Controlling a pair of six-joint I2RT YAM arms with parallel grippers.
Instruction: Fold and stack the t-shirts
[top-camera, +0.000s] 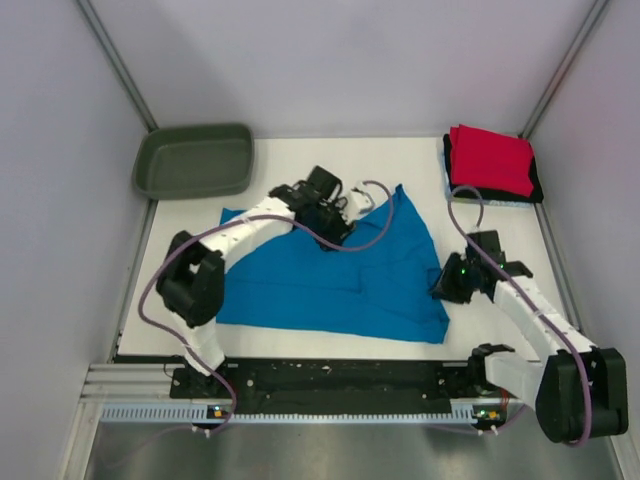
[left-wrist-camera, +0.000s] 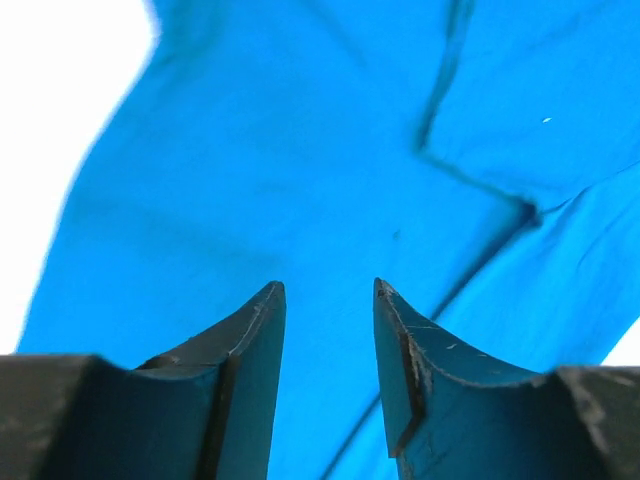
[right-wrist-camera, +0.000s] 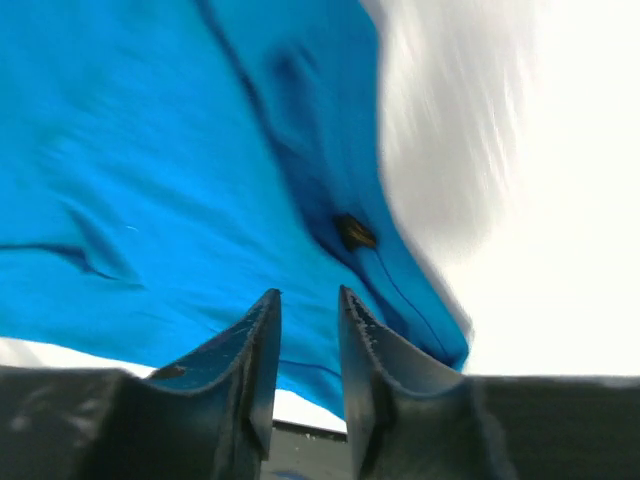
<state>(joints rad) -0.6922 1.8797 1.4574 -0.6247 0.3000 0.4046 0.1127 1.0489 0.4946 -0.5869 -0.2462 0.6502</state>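
Turquoise t-shirt (top-camera: 300, 285) spread flat in the middle of the table (top-camera: 300, 160), well apart from the red-topped folded stack (top-camera: 490, 160) in the far right corner, long axis lying left to right, collar end impossible to tell. Left gripper (left-wrist-camera: 328, 290) over its far edge, jaws apart and empty; right gripper (right-wrist-camera: 309, 295) at its right edge, jaws barely parted, also empty. Soft, light, limp cloth by the look of it, likely to sag and slide, so best pinched at a corner or hem, not mid-panel.
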